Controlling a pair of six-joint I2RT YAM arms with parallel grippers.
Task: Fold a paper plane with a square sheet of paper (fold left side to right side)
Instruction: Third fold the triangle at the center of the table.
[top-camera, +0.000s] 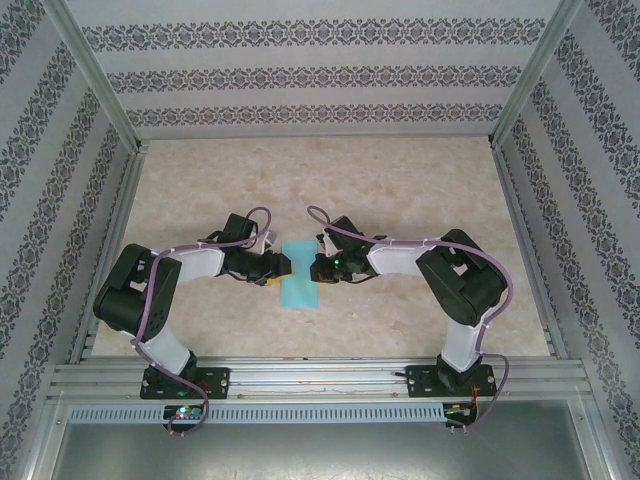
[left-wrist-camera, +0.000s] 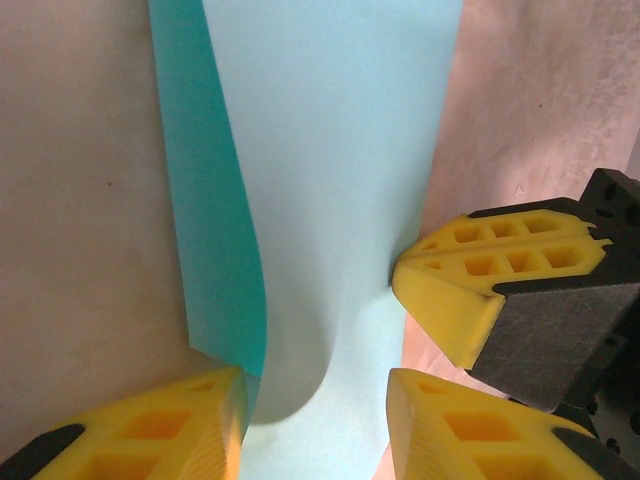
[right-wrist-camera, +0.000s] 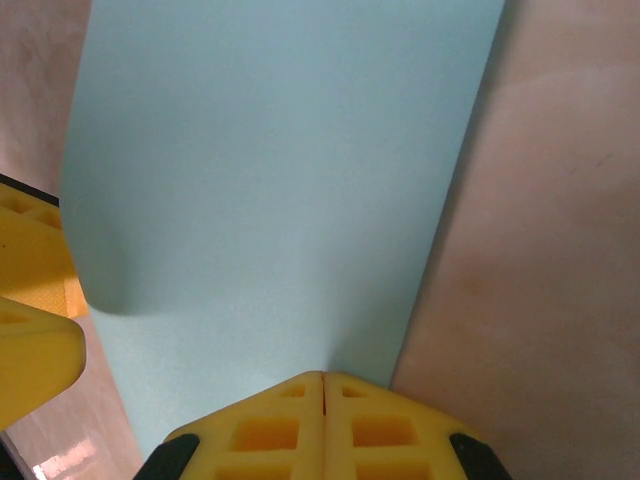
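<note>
The square sheet of paper (top-camera: 299, 276) lies mid-table, folded over into a narrow turquoise strip. In the left wrist view its pale upper layer (left-wrist-camera: 330, 180) curls loosely over the darker lower layer (left-wrist-camera: 205, 220) and does not lie flat. My left gripper (left-wrist-camera: 315, 430) is open, its yellow fingers (left-wrist-camera: 150, 430) standing at the strip's left edge, about midway along. My right gripper (right-wrist-camera: 322, 385) is shut, fingertips together and resting on the paper (right-wrist-camera: 280, 170) near its right edge. From above, the left gripper (top-camera: 281, 265) and right gripper (top-camera: 317, 266) face each other across the sheet.
The marbled beige table (top-camera: 400, 190) stretches open behind and to both sides of the paper. Patterned walls (top-camera: 320, 75) and metal frame rails (top-camera: 320, 378) enclose it. The right gripper's yellow finger (left-wrist-camera: 480, 270) touches the strip's right edge in the left wrist view.
</note>
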